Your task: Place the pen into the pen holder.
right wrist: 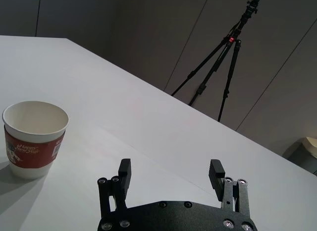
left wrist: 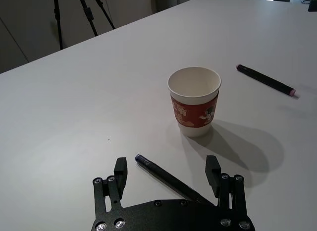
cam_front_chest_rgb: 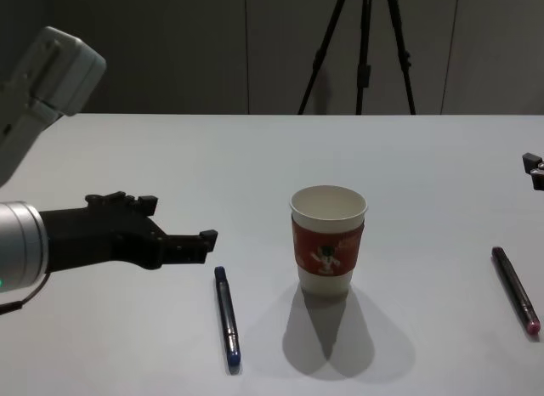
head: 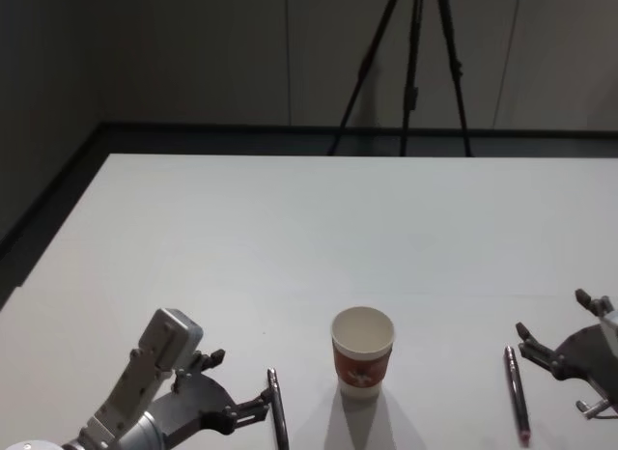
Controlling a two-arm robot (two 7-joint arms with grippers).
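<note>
White table (head: pixel 319 218): matte top, evenly lit, with soft shadows only. A dark strip (head: pixel 290 136) borders its far and left sides in the head view. Wall (head: pixel 193 54) behind: plain grey panels with thin vertical seams across the upper frame. Black tripod (head: pixel 410 73) stands beyond the far table edge, upper centre-right, with a red fitting on one leg. A pale rounded item (right wrist: pixel 309 145) sits at the right edge of the right wrist view and cannot be identified.
</note>
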